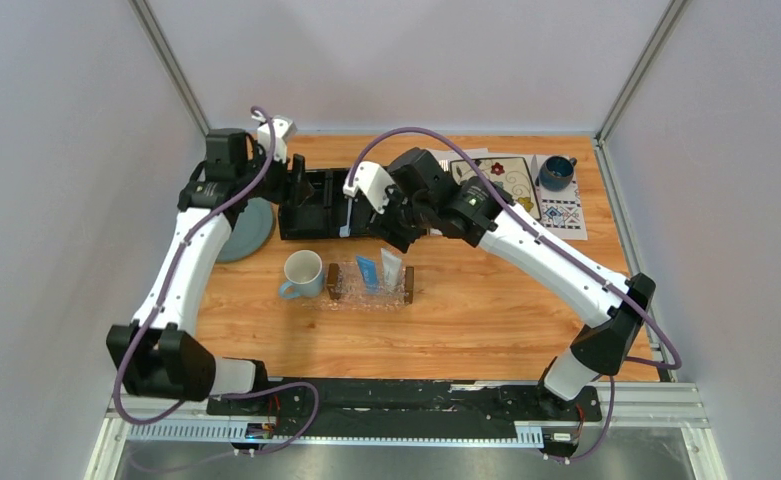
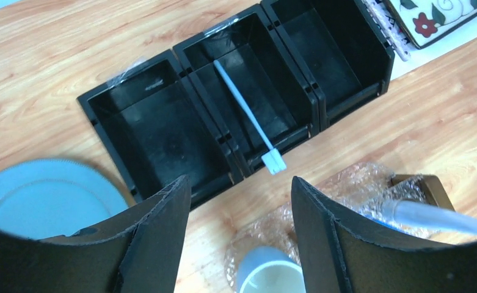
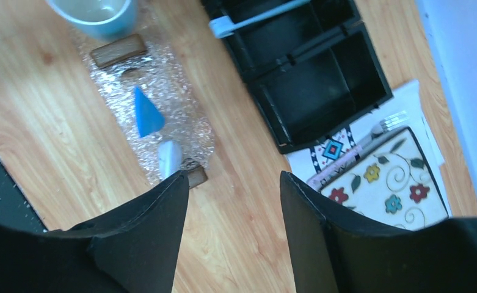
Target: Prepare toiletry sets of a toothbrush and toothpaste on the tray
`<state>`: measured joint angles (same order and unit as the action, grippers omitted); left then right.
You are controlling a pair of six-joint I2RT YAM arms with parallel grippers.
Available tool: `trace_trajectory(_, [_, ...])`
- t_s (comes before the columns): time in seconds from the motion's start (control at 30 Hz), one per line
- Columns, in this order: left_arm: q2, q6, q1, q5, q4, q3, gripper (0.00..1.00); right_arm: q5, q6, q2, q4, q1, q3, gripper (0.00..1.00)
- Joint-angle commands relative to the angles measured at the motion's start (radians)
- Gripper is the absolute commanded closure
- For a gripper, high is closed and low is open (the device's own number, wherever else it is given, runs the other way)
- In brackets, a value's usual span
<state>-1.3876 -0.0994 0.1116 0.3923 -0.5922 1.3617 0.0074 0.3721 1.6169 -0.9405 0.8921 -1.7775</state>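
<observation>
A pale blue-and-white toothbrush (image 2: 248, 119) lies slanted in the middle compartment of the black organizer (image 2: 156, 131), its head poking over the front wall; it also shows in the top view (image 1: 348, 215) and the right wrist view (image 3: 254, 18). The clear tray (image 1: 351, 290) with brown end bars holds a blue toothpaste tube (image 3: 145, 113) and a white toothpaste tube (image 3: 170, 157). My left gripper (image 2: 242, 183) hangs open above the left end of the organizer. My right gripper (image 3: 233, 180) is open over the right part of the organizer (image 3: 174, 91). Neither holds anything.
A light blue mug (image 1: 303, 273) stands against the tray's left end. A grey-blue plate (image 1: 246, 230) lies left of the organizer (image 1: 311, 205). At the back right are a square floral plate (image 1: 506, 180), patterned paper and a dark blue cup (image 1: 556, 172).
</observation>
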Motion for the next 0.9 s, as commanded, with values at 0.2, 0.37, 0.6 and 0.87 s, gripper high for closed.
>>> trace_trajectory(0.2, [-0.318,0.064,0.169,-0.222,-0.093,0.256,0.36,0.057,-0.104,-0.110,0.097,-0.146,0.042,0.40])
trace_trajectory(0.37, [-0.432,0.069,0.207,-0.233,-0.118,0.353,0.38,0.045,-0.108,-0.141,0.097,-0.197,0.084,0.40])
trace_trajectory(0.6, [-0.554,0.076,0.229,-0.239,-0.130,0.393,0.44,0.028,-0.113,-0.167,0.103,-0.239,0.131,0.40])
trace_trajectory(0.87, [-0.628,0.066,0.249,-0.283,-0.121,0.386,0.45,0.008,-0.127,-0.176,0.123,-0.263,0.185,0.40])
